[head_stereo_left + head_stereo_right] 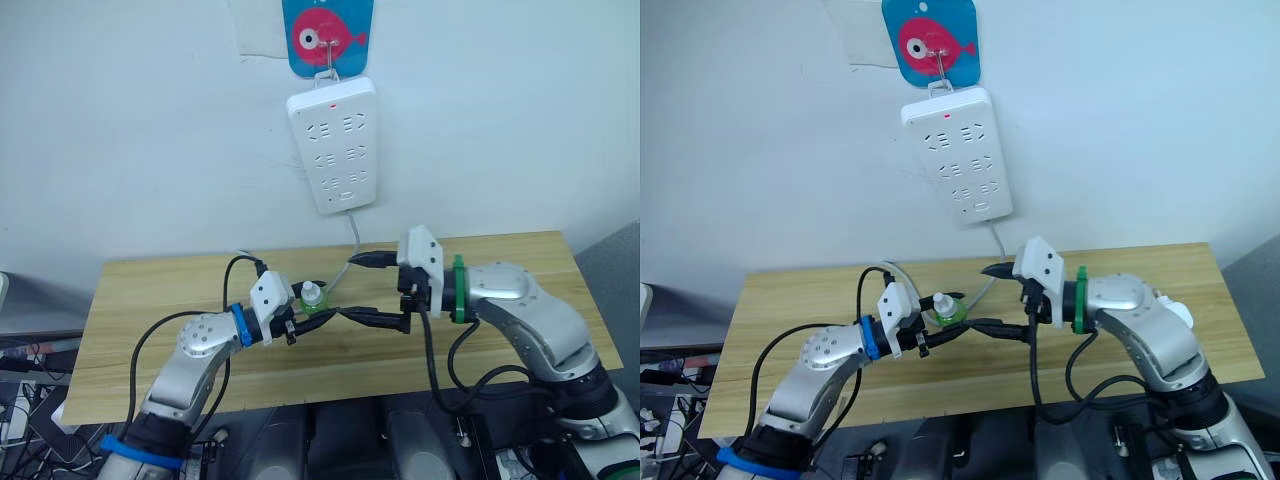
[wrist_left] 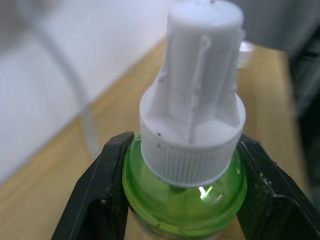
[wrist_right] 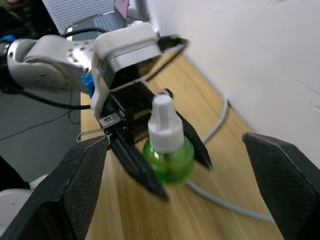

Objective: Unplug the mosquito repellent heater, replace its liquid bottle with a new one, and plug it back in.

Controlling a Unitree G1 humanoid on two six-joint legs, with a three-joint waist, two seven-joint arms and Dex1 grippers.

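Observation:
A green liquid bottle [image 1: 314,298] with a white ribbed cap is held upright over the middle of the wooden table [image 1: 500,270]. My left gripper [image 1: 316,314] is shut on it, one black finger [image 2: 100,200] on each side of the green body [image 2: 190,200]. My right gripper [image 1: 352,288] is open just to the right of the bottle. Its fingers are spread above and below the bottle's level and do not touch it. The right wrist view shows the bottle [image 3: 167,145] between the left gripper's fingers. The mosquito repellent heater is most likely the white object partly hidden behind my right arm.
A white multi-socket power strip [image 1: 333,145] hangs on the wall from a hook on a blue fish sticker [image 1: 328,35]. Its grey cable [image 1: 352,250] runs down onto the table behind the bottle.

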